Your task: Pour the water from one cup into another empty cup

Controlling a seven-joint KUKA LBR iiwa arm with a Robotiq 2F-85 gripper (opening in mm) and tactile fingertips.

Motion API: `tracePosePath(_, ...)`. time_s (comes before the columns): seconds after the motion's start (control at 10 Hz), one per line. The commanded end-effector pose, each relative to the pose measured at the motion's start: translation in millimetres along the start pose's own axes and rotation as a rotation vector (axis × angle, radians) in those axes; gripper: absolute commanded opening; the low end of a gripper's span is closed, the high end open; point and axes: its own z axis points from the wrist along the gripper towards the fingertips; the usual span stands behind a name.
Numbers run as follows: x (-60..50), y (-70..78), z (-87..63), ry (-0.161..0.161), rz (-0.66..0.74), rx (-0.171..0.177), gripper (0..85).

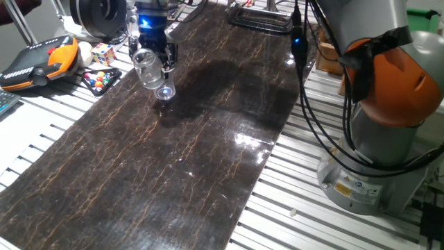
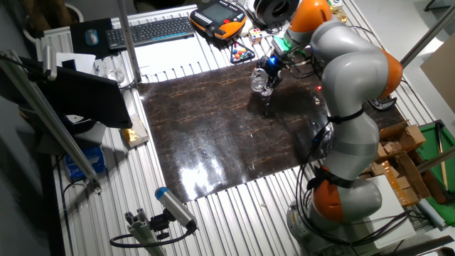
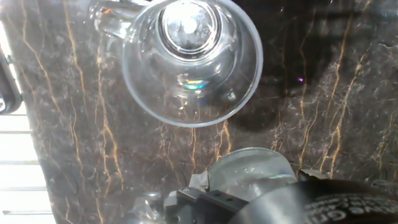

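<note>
Claw (image 1: pixel 154 61): pinching short squat glass (image 1: pixel 146 64), held off bench (image 1: pixel 208 139) at far-left end, tilted w/ mouth toward tall tapered cup (image 3: pixel 191 59) below; hand view looks straight down into that cup, its rim just beyond the glass lip (image 3: pixel 249 171). Step judged: pour — keep lip over the cup's mouth, roll wrist slowly, no sideways drift, else spill on bench. Glass: clear, thick rim, heavy base; cup: thin-walled, clear, small round base, contents can't tell.
</note>
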Motion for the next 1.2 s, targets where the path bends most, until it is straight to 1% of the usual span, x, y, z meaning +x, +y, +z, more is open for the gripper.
tracePosePath(0.0, 0.5, 0.3, 0.4, -0.002, 0.000, 0.002, 0.7)
tracePosePath(0.2, 0.5, 0.3, 0.4, -0.044, 0.008, 0.004, 0.7)
tracePosePath(0.3, 0.5, 0.3, 0.4, -0.055, 0.009, 0.005, 0.7)
tracePosePath(0.4, 0.5, 0.3, 0.4, -0.050, 0.006, 0.006, 0.7)
tracePosePath(0.5, 0.5, 0.3, 0.4, -0.022, 0.008, -0.004, 0.7)
tracePosePath(0.6, 0.5, 0.3, 0.4, -0.002, 0.011, -0.013, 0.7)
tracePosePath(0.7, 0.5, 0.3, 0.4, 0.007, 0.015, -0.018, 0.7)
tracePosePath(0.9, 0.5, 0.3, 0.4, 0.014, 0.017, -0.026, 0.7)
tracePosePath(1.1, 0.5, 0.3, 0.4, 0.002, 0.020, -0.025, 0.7)
